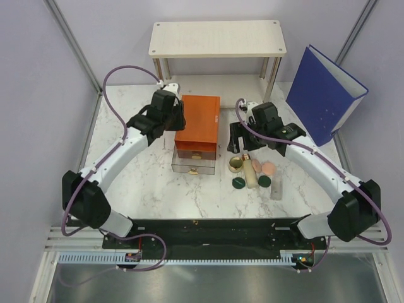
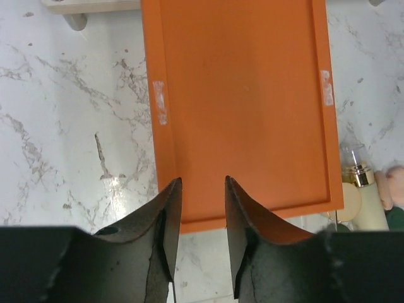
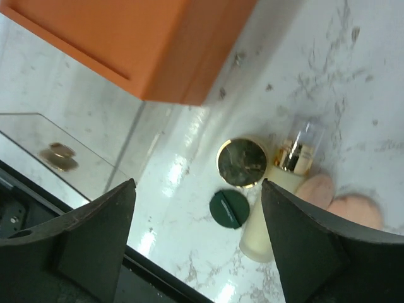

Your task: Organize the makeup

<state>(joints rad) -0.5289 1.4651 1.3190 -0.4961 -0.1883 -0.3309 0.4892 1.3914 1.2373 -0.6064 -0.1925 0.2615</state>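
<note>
Left jaws stand slightly apart, empty, over the left edge of the orange box (image 2: 240, 95) (its clear drawer (image 1: 193, 165) is pulled out). Just right of that drawer the makeup lies on the desk (image 1: 151, 189): gold compact (image 3: 242, 163), dark green disc (image 3: 230, 209), cream tube (image 3: 259, 237) with its long axis near-to-far and cap at the far end, peach discs (image 1: 269, 168), grey stick (image 1: 276, 188). Right jaws gape wide, empty, above the compact, so the right arm (image 1: 271, 123) is much nearer.
</note>
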